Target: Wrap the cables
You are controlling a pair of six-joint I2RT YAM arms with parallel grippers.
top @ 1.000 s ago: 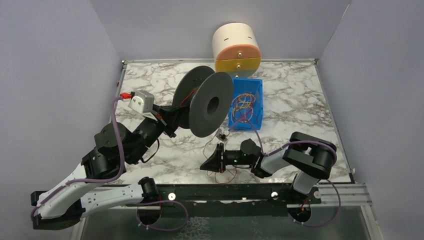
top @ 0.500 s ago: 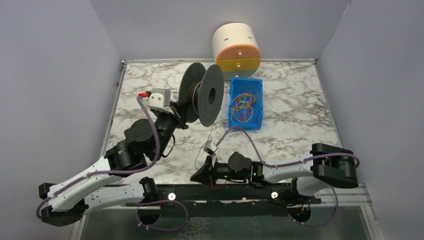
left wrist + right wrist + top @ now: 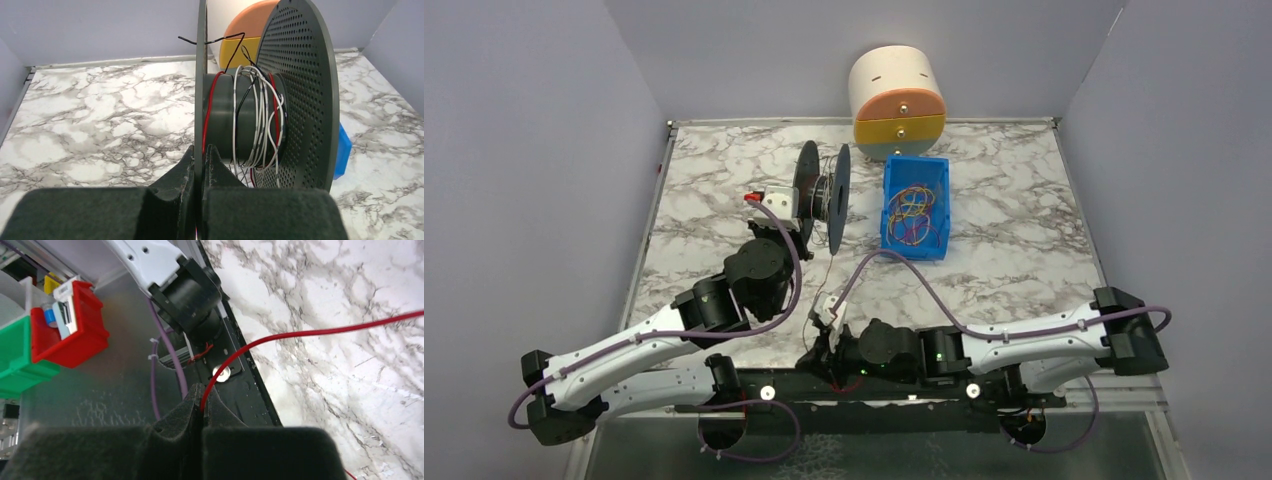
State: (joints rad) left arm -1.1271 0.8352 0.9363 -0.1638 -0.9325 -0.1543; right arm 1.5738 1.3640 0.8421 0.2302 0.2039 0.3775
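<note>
Left gripper [image 3: 199, 156]: jaws clamped on near flange of black perforated plastic spool [image 3: 300, 90], upright. Right gripper [image 3: 201, 399]: jaws pinched on thin red wire [image 3: 310, 332].

Red wire [image 3: 310, 332] runs off right edge; spool [image 3: 300, 90] top cropped.

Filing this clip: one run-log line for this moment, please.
left gripper shut on spool rim | right gripper shut on red cable | spool partly wound

A marbled table [image 3: 1024, 250] carries a blue bin [image 3: 913, 250] near a round drawer unit [image 3: 897, 95].
</note>
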